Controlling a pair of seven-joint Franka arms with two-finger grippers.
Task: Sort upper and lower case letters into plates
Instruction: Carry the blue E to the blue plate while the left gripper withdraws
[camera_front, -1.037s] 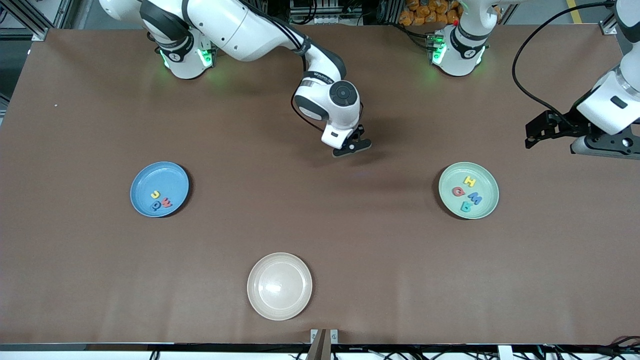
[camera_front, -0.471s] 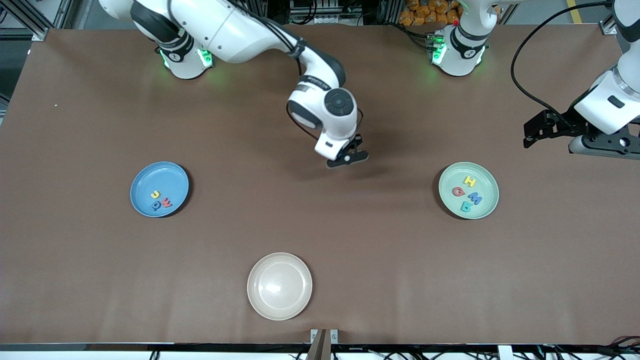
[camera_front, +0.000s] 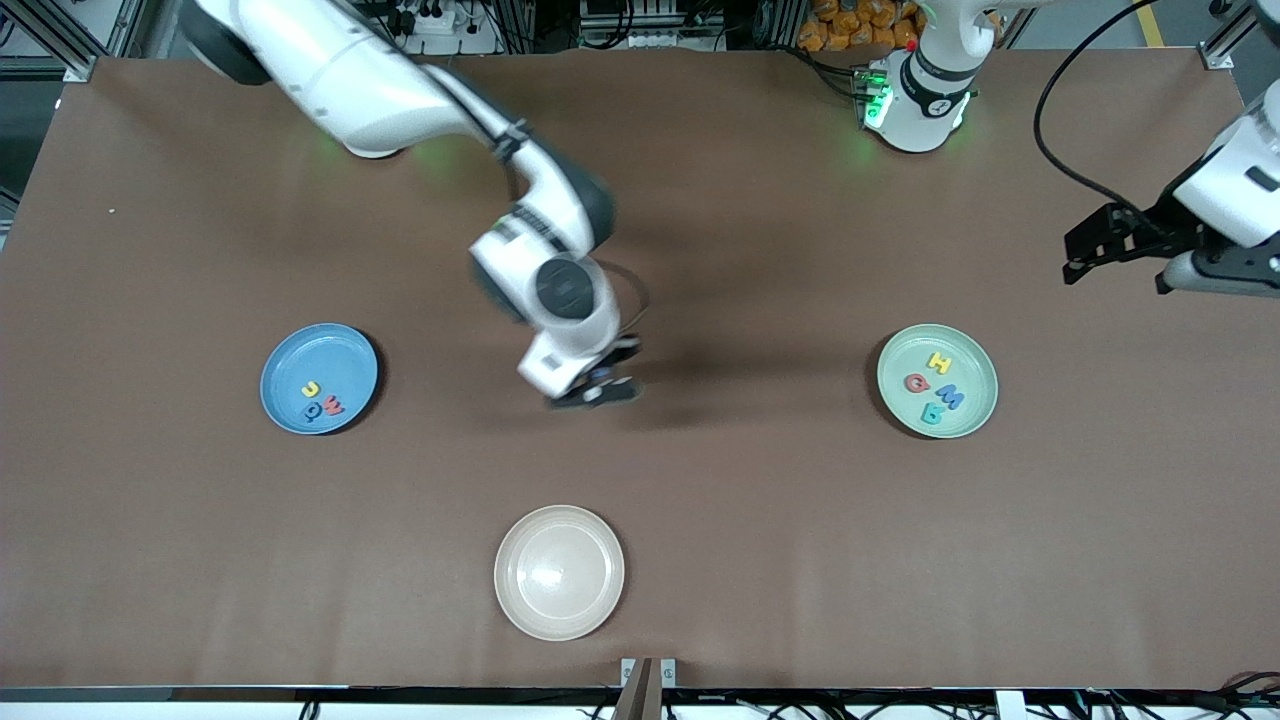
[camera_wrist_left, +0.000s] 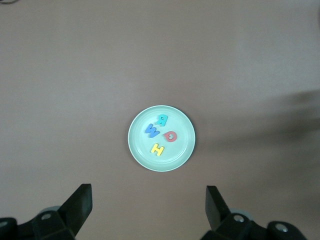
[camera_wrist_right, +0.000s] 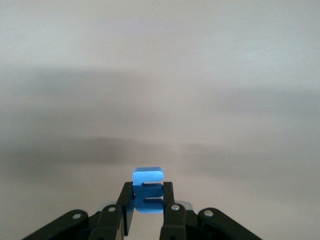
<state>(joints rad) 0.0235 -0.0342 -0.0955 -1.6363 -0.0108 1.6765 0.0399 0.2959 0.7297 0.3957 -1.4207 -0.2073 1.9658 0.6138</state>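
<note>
My right gripper (camera_front: 600, 390) is over the bare table between the two plates, blurred by motion. It is shut on a blue letter (camera_wrist_right: 148, 189), which shows clamped between the fingers in the right wrist view. The blue plate (camera_front: 300, 355), toward the right arm's end, holds a yellow, a red and a blue letter (camera_front: 320, 400). The pale green plate (camera_front: 965, 405), toward the left arm's end, holds a yellow, a red, a blue and a teal letter (camera_front: 935, 388). It also shows in the left wrist view (camera_wrist_left: 137, 145). My left gripper (camera_front: 1100, 250) is open and empty, up beside the green plate.
A beige plate (camera_front: 559, 572) stands empty near the table's front edge, nearer to the front camera than my right gripper. A black cable hangs by the left arm at the table's end.
My right arm has swung with the blue letter toward the front camera and toward the blue plate. My left gripper has shifted slightly and stays open.
</note>
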